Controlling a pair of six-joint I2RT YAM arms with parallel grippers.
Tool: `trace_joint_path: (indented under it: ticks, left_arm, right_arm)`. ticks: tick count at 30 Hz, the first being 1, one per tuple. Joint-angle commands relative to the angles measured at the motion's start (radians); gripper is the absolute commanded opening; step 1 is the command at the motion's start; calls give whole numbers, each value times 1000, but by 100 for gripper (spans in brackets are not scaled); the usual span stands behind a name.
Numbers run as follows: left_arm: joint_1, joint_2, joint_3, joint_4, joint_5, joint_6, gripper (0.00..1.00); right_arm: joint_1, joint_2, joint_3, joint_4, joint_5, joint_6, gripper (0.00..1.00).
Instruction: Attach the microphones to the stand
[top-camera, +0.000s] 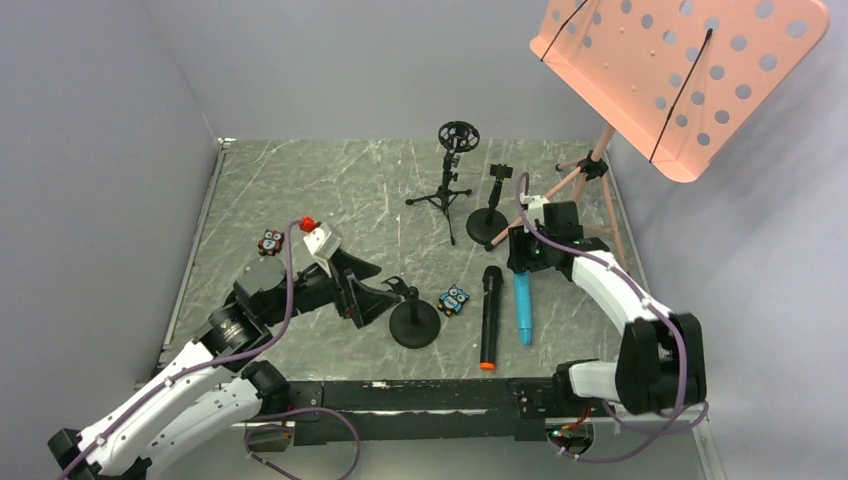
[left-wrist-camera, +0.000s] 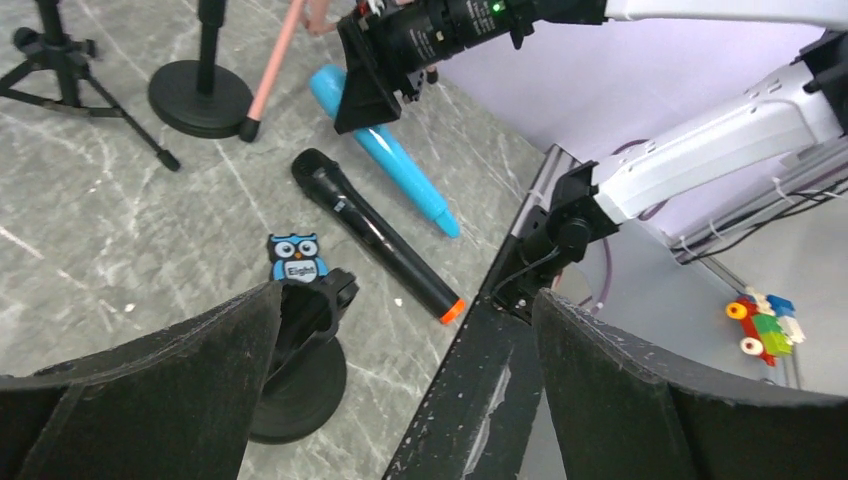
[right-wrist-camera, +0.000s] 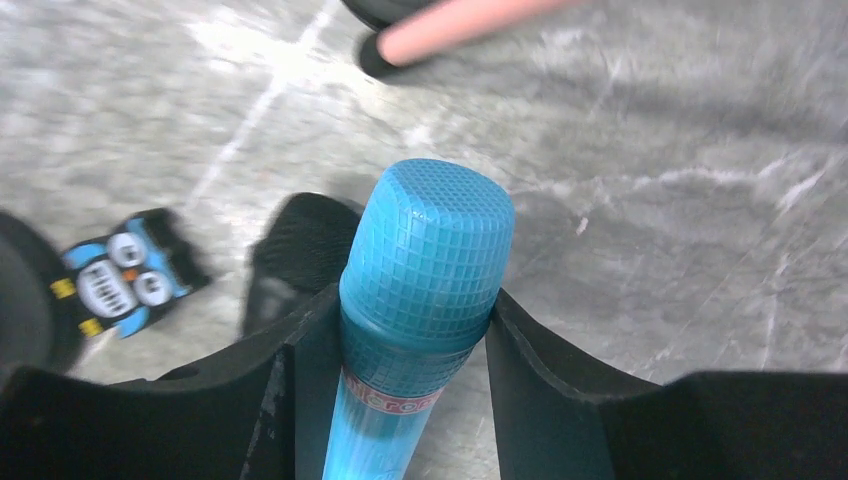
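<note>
The right tool holds a light-blue microphone (right-wrist-camera: 425, 250) (gridded head).

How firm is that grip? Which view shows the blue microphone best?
Right wrist: the blue microphone fills the frame, its neck between the fingers of the right tool. Top external shows its body, small; left wrist shows it partly hidden by that tool.

Your right tool (right-wrist-camera: 412, 330) clasping the light blue microphone (right-wrist-camera: 430, 240) just below its mesh head, blurred black microphone (right-wrist-camera: 300, 235) beside it, owl figure (right-wrist-camera: 125, 280) at left, pink stand leg (right-wrist-camera: 470, 18) above, grey marbled worktop (right-wrist-camera: 680, 200).
</note>
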Motion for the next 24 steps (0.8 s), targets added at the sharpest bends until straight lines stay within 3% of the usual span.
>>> trace_joint_path:
  ticks: [1,6,9,16,24]
  left_arm:
    - [-24,84,89,90,100,-34,99]
    - [-103,273,233,89,65,8,99]
    - [-133,384,274,167,29,-21,99]
    - [-247,679,401,310,-113,-8,99]
    - [-327,885,527,470,-171,-27,99]
  right_arm:
    - [1,-176,8,-7,-161,-40,39]
    - [1,-309,165,-124,-235,-99,38]
    - [2,-341,275,-145,-312,-82,38]
    - [5,-302,506,-145,-449,41,37]
    - [9,-306,545,-113,-501,160,37]
